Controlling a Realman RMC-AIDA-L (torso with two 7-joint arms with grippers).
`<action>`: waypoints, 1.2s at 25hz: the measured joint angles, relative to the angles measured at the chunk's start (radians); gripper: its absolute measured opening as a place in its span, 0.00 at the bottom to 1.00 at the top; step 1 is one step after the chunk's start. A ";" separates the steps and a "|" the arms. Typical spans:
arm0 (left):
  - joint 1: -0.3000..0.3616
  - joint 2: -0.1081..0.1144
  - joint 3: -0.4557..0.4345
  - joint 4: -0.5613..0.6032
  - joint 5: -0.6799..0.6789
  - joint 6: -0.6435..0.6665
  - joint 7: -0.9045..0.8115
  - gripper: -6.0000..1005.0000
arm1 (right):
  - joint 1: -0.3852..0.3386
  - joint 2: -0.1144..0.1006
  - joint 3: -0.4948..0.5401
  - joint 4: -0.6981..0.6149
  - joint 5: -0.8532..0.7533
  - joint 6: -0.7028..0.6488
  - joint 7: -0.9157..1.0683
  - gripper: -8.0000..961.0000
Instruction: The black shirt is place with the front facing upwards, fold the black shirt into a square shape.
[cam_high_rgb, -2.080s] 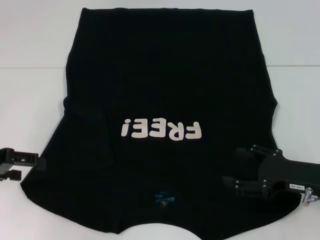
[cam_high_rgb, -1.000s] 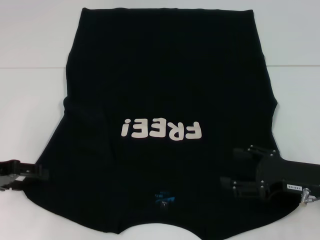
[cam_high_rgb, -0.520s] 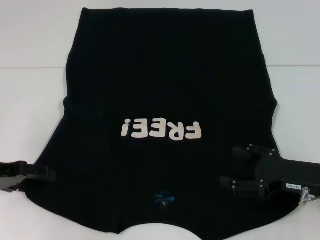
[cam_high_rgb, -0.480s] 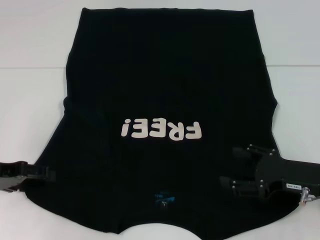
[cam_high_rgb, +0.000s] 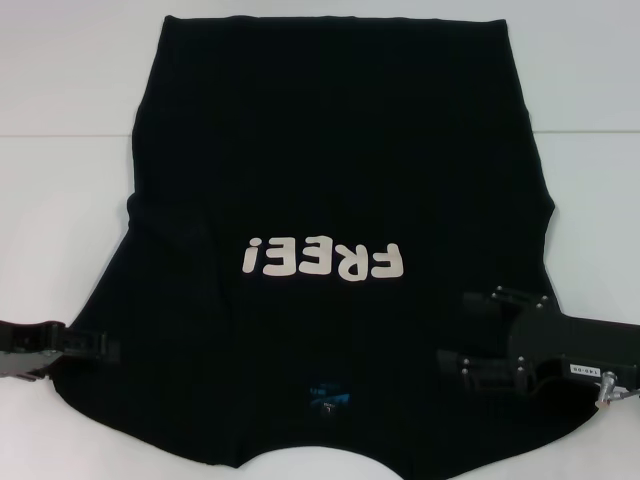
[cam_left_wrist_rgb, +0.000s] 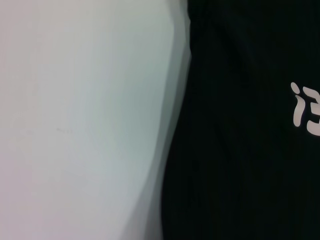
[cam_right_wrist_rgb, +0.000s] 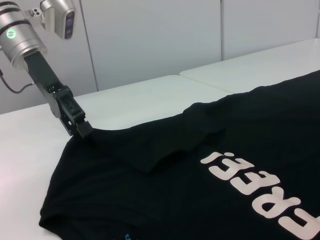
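left gripper (cam_high_rgb: 100, 345): tips touching the left sleeve edge, grip cannot be told | large black cotton T-shirt (cam_high_rgb: 330, 150): flat on white table (cam_high_rgb: 60, 200), front up, left sleeve folded in | right gripper (cam_high_rgb: 465, 330): jaws parted over right sleeve, holding nothing

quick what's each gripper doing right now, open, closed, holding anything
Left gripper: at the black shirt's left sleeve edge; grip cannot be told.
Right gripper: open over the right sleeve, holding nothing.
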 joint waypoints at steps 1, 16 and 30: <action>0.001 0.000 0.002 0.003 -0.001 -0.002 0.003 0.78 | 0.000 0.000 0.000 0.000 0.001 0.000 0.002 0.97; 0.010 -0.006 0.019 0.007 -0.002 -0.031 0.025 0.56 | 0.002 -0.001 0.009 0.000 0.004 0.000 0.005 0.97; 0.018 -0.002 0.018 0.008 -0.001 -0.023 0.026 0.04 | 0.009 -0.002 0.018 -0.009 0.006 -0.003 0.069 0.97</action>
